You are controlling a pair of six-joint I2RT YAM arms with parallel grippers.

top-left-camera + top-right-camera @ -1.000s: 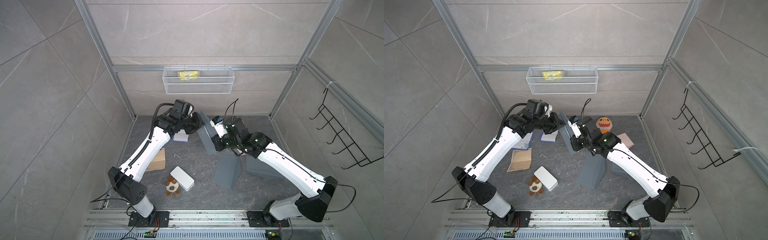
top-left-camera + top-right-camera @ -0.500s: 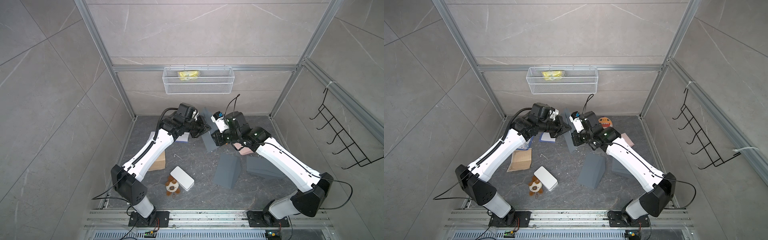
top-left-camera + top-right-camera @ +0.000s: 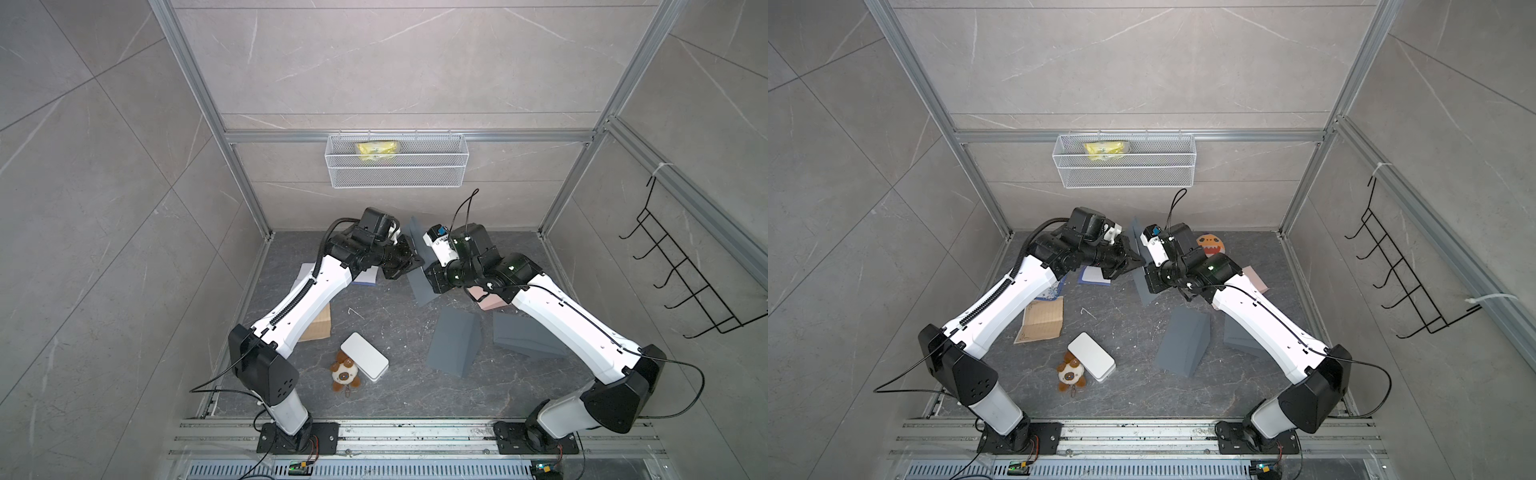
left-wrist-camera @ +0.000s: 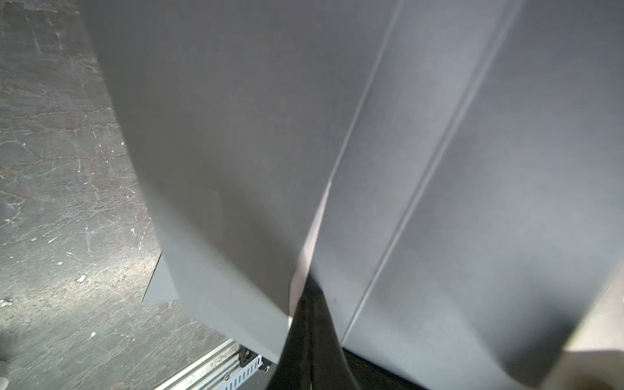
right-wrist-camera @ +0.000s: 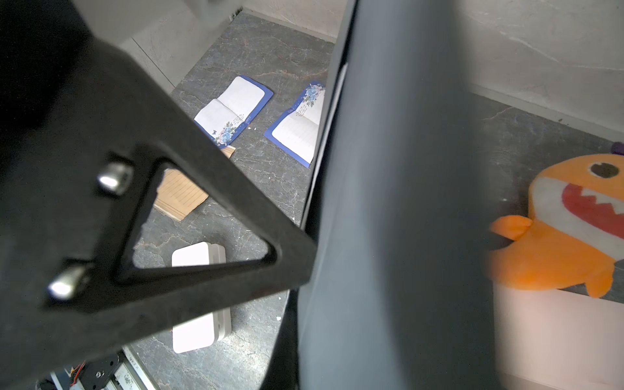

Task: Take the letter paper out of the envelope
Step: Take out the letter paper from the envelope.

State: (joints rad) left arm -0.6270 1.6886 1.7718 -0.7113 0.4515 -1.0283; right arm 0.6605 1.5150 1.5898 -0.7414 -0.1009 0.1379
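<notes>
Left tool (image 3: 417, 264) has closed onto the envelope (image 3: 419, 289) edge, opposite right tool (image 3: 433, 277).

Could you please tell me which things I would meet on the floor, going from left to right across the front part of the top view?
Brown lined paper → white box → tented grey envelope → flat grey envelope. The small plush toy overlaps the white box, so I left it out.

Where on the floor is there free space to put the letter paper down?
The floor is mostly bare between the brown sheet, the white box and the folded gray envelope. The front strip along the rail is bare too. It is crowded at the back, around the blue papers and the pink envelope.
</notes>
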